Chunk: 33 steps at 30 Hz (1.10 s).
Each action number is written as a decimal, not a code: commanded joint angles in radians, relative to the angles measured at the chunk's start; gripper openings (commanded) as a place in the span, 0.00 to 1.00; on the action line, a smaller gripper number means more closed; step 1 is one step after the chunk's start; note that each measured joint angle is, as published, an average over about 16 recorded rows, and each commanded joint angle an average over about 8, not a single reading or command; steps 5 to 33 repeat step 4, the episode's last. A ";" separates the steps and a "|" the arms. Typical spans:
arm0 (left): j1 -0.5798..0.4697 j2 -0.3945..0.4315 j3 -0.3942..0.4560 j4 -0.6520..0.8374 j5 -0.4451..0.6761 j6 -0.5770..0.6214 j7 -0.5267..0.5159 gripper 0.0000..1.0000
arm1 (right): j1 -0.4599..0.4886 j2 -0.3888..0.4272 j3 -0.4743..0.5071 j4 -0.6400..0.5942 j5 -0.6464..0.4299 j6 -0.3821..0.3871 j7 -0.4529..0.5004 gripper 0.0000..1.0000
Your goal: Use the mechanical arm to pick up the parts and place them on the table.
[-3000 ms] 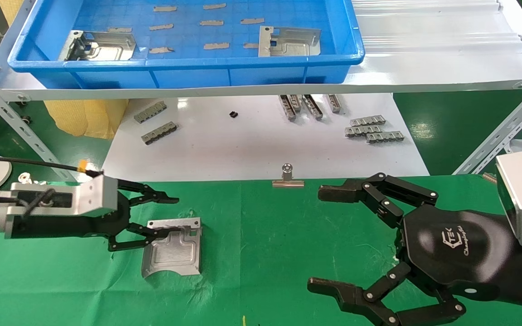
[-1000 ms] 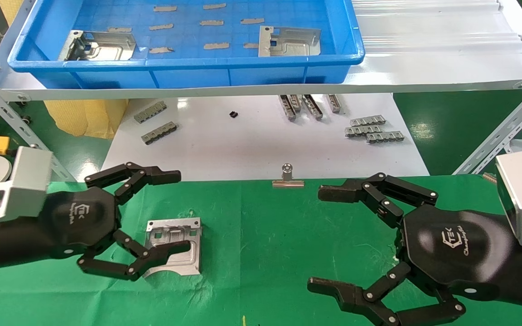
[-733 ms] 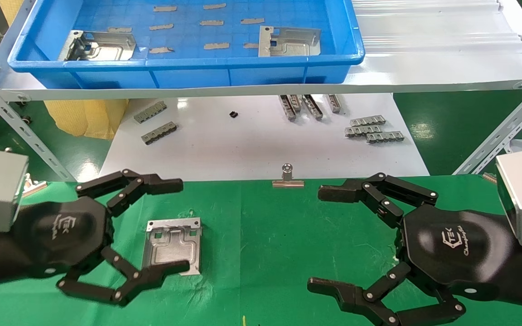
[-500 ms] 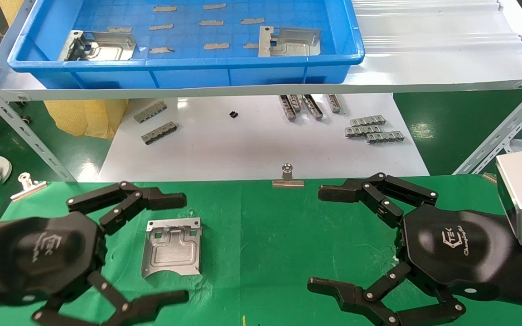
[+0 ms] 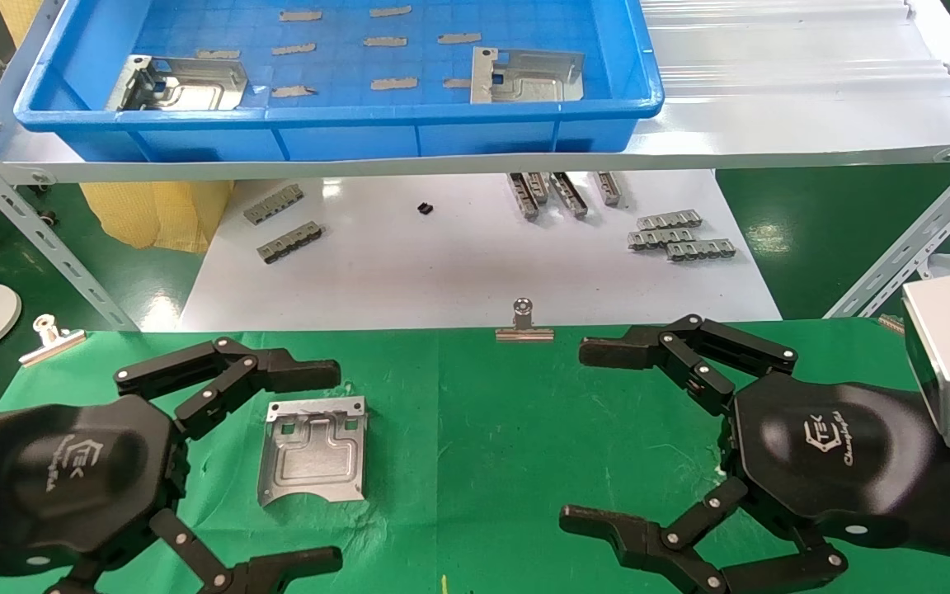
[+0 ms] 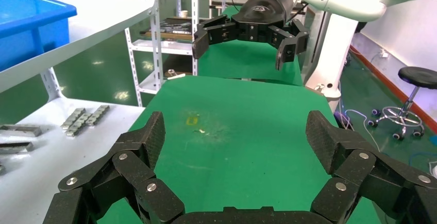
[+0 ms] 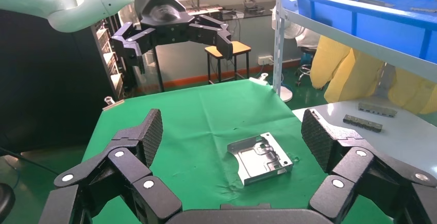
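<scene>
One silvery part point(image 5: 314, 451) lies flat on the green table point(image 5: 483, 429), left of centre, with its curved edge toward me. It also shows in the right wrist view point(image 7: 260, 158). My left gripper point(image 5: 318, 469) is open and empty, its palm just left of the part, and nothing is between its fingers in the left wrist view point(image 6: 238, 134). My right gripper point(image 5: 590, 437) is open and empty over the cloth on the right. Two more parts point(image 5: 182, 82) point(image 5: 524, 76) lie in the blue tray point(image 5: 335, 111) on the shelf.
A white board point(image 5: 458, 272) beyond the cloth holds small grey toothed strips point(image 5: 281, 223) point(image 5: 677, 235) point(image 5: 562, 191). Binder clips point(image 5: 524, 326) point(image 5: 50, 337) sit on the cloth's far edge. Slanted metal shelf struts point(image 5: 38, 239) point(image 5: 912, 239) stand at both sides.
My left gripper has let go of the part's edge, risen, tilted up to point level and drawn back toward the near left. The part stays on the cloth. The right arm has not moved.
</scene>
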<state>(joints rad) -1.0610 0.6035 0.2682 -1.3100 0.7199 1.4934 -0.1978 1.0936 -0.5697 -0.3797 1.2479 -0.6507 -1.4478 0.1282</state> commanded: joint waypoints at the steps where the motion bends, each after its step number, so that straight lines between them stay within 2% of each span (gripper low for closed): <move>1: -0.004 0.002 0.003 0.008 0.003 0.000 0.003 1.00 | 0.000 0.000 0.000 0.000 0.000 0.000 0.000 1.00; 33: -0.005 0.003 0.004 0.010 0.004 0.000 0.004 1.00 | 0.000 0.000 0.000 0.000 0.000 0.000 0.000 1.00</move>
